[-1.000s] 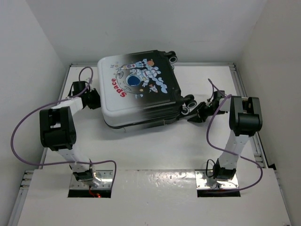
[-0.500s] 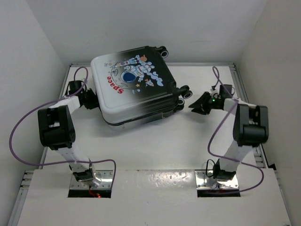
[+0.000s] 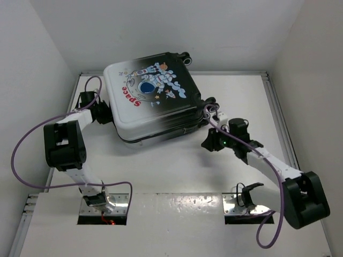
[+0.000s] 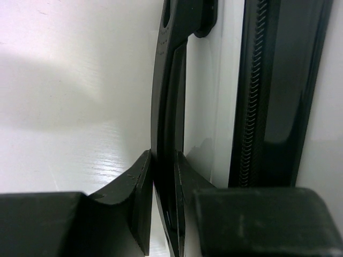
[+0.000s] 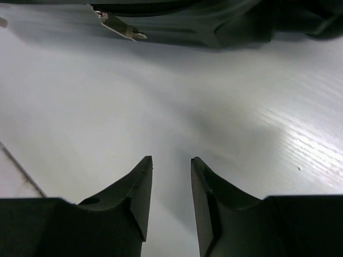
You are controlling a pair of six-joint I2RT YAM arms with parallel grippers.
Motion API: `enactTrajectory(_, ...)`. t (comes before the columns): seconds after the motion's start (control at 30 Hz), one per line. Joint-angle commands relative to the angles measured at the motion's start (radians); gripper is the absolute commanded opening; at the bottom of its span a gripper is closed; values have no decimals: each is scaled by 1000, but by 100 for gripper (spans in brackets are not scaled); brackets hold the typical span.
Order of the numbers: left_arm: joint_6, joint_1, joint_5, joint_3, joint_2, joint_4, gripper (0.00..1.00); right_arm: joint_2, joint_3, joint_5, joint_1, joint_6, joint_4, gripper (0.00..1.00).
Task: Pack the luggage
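luggage [image 3: 153, 101] lay flat, far-left on desk [image 3: 177, 166] | we judged it stiff, slick-shelled, bulky | left jaws clenched on its side handle [image 4: 167, 96], our surest hold | right jaws parted, empty

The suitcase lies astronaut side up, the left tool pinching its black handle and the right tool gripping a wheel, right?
No: the right tool grips nothing; the right wrist view shows its fingers apart above the table. The rest holds.
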Motion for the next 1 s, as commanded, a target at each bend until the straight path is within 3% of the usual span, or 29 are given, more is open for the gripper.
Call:
enactTrajectory(0.0,-2,-61,-54,-27,8,-36,0,49,-10,269,90,-1,209,35)
enactTrajectory(0.17,-2,-79,-67,-27,-12,-45,0,141,45,413,252,51,370,34)
enactTrajectory(0.27,-12,-79,-56,-36,-22,-45,0,216,77,482,308,62,434,39)
enactTrajectory(0.73,-12,-68,-56,-64,-31,-45,0,330,145,521,405,149,525,48)
enactTrajectory(0.9,-12,-59,-56,-64,-31,-36,0,374,165,617,391,189,509,38)
enactTrajectory(0.97,-12,-59,-56,-64,-40,-36,0,385,183,627,372,226,490,29)
